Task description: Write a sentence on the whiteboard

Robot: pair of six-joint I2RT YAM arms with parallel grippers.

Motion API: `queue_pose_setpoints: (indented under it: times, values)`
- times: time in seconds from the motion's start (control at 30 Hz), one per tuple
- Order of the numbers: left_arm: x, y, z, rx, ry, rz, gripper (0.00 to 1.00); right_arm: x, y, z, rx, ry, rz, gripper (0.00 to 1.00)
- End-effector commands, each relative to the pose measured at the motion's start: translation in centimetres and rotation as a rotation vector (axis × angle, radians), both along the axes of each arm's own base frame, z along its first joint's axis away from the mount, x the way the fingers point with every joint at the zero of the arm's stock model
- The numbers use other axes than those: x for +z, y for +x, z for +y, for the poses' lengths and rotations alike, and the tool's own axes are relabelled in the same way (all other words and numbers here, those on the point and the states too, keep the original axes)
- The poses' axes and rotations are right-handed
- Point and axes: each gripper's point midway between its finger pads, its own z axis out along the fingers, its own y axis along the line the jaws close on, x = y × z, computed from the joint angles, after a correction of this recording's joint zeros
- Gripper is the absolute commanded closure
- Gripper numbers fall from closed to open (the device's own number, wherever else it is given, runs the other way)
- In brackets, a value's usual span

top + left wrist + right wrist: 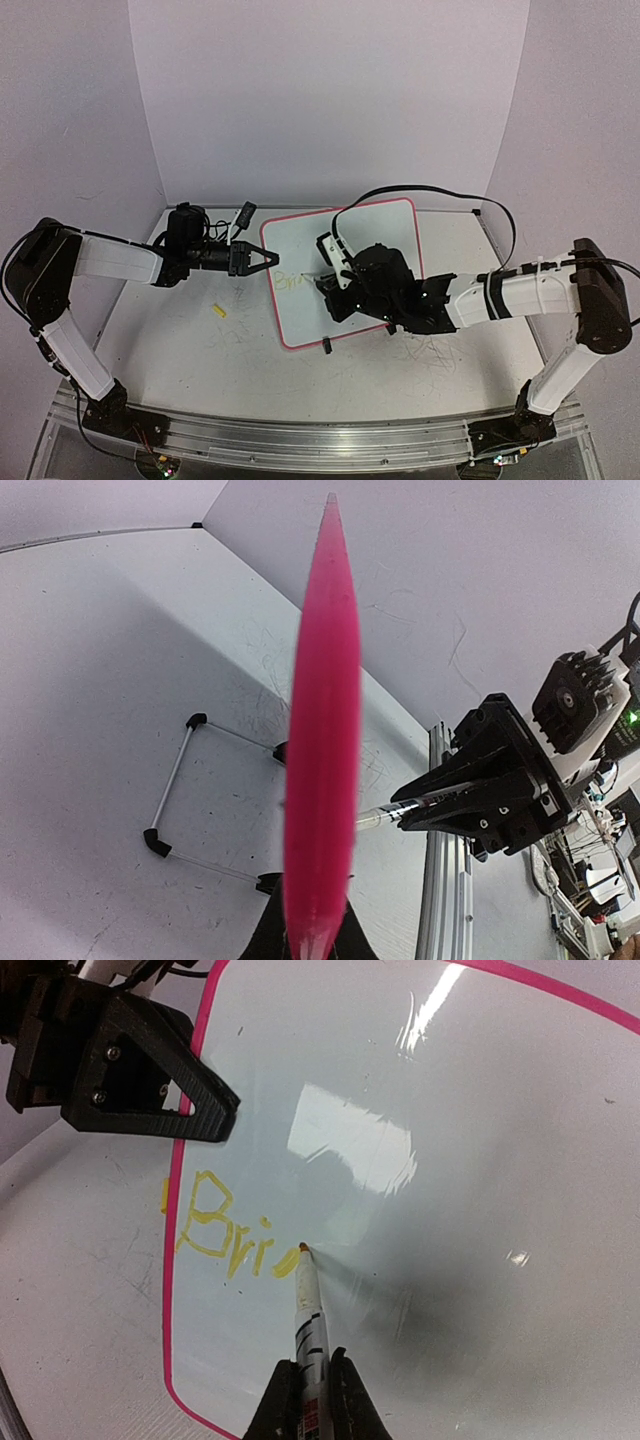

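Writing with the right gripper [308,1385] pinched shut on the marker [308,1305], tip down on the whiteboard [450,1160] just past the sentence [225,1230], so far only a yellow "Bri" and the start of a next letter near the 9 o'clock rim. Braced at that rim by the left gripper [262,258], seemingly clamped shut on the pink edge. Risk of a skewed line or smeared letters from any slip of that clamp or too much tip pressure.

Blurred pink edge, perhaps whiteboard [322,730]

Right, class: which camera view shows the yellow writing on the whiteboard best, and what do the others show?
Right wrist: the yellow writing sits close and legible beside the marker. Top external shows only small, faint letters; left wrist sees the whiteboard edge-on, no writing.
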Motion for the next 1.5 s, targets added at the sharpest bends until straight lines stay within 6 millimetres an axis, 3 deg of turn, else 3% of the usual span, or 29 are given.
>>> queue_pose_setpoints:
  times: [0.0, 1.0, 1.2, 1.47]
  values:
    - [1.7, 0.0, -0.6, -0.034, -0.023, -0.042, 1.00, -0.6, 0.8, -1.7, -0.051, -0.014, 0.016, 1.00]
    - [1.7, -0.1, -0.6, -0.036, -0.023, -0.041, 1.00, -4.1, -2.7, -1.8, 0.030, -0.079, 0.107, 1.00]
    - [1.7, -0.1, -0.5, -0.036, -0.022, -0.040, 1.00, -3.1, -2.2, -0.8, 0.035, -0.053, 0.085, 1.00]
    - [1.4, -0.1, -0.5, -0.030, -0.017, -0.036, 1.00, -0.1, -1.3, 1.8, 0.070, 0.023, 0.036, 1.00]
